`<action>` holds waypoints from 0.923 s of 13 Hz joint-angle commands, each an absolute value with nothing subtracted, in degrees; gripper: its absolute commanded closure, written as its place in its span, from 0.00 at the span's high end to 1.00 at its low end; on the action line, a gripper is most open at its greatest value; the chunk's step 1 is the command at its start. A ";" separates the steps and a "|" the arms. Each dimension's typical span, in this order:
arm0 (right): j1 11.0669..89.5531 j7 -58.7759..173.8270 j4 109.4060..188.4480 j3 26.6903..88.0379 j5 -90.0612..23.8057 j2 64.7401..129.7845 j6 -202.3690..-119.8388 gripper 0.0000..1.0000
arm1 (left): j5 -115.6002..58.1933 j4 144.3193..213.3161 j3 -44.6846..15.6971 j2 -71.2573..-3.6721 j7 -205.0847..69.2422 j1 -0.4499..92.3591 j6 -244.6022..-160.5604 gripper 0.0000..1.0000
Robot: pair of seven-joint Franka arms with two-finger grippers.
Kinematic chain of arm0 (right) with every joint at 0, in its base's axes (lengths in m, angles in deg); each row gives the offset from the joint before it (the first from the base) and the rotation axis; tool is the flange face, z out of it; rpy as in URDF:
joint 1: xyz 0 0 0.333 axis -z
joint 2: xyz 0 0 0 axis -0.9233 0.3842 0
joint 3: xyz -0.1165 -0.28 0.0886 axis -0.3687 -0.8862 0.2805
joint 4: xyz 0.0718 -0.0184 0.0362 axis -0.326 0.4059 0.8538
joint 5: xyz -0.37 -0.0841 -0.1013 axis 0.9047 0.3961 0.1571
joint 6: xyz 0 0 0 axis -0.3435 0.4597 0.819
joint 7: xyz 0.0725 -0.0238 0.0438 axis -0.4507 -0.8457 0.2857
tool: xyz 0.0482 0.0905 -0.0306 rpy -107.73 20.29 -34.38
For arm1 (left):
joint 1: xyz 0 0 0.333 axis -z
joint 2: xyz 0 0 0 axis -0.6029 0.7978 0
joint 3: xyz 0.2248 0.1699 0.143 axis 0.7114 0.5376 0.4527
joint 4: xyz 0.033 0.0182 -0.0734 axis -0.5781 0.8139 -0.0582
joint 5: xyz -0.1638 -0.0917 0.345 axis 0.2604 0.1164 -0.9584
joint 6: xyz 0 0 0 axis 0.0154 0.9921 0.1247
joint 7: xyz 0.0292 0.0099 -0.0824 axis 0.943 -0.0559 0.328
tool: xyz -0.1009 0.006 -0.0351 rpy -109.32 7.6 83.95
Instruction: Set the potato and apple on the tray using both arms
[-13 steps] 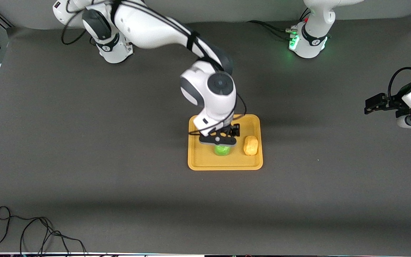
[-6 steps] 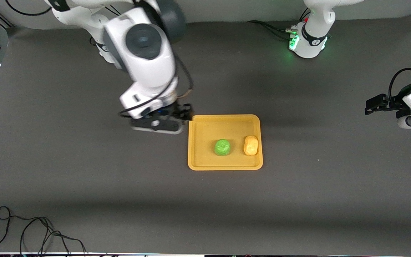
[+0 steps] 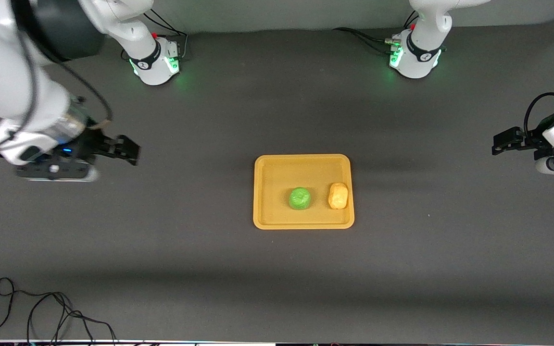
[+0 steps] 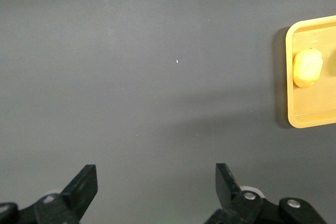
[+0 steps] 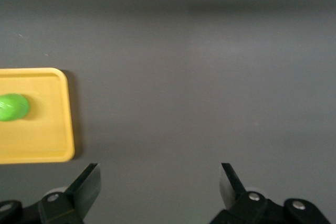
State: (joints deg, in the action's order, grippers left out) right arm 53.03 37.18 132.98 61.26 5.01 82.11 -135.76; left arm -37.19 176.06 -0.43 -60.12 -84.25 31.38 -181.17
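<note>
The orange-yellow tray (image 3: pixel 272 168) lies mid-table. The green apple (image 3: pixel 300 198) and the yellow-tan potato (image 3: pixel 338 195) both rest on it, side by side, the potato toward the left arm's end. My right gripper (image 3: pixel 125 150) is open and empty, up over bare table at the right arm's end; its wrist view shows the tray's rim (image 5: pixel 65 114) and the apple (image 5: pixel 13 107). My left gripper (image 3: pixel 498 144) is open and empty over the table at the left arm's end; its wrist view shows the tray's rim (image 4: pixel 290 77) and the potato (image 4: pixel 307 67).
A black cable (image 3: pixel 41 312) lies coiled on the dark grey table mat near the front camera at the right arm's end. Both arm bases (image 3: pixel 157 60) glow green along the table's edge by the robots.
My right gripper has let go of the apple on the tray, risen and swung away to the right arm's end of the table. The left arm has not moved.
</note>
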 commanded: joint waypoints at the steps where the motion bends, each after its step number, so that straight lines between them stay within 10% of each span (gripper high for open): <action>1: 61.93 44.21 141.30 64.74 3.72 76.62 -138.56 1.00 | -36.99 175.17 -0.39 -59.75 -85.27 31.28 -181.39 1.00; 12: 68.64 52.50 140.43 62.73 4.33 76.43 -137.50 1.00 | -37.17 175.17 -0.47 -59.48 -85.01 31.63 -181.48 1.00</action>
State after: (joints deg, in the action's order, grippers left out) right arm 68.97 51.49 139.86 62.88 4.60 77.59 -137.22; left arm -37.19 176.06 -0.53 -59.93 -84.35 31.40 -181.21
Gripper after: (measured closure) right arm 0.000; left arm 0.000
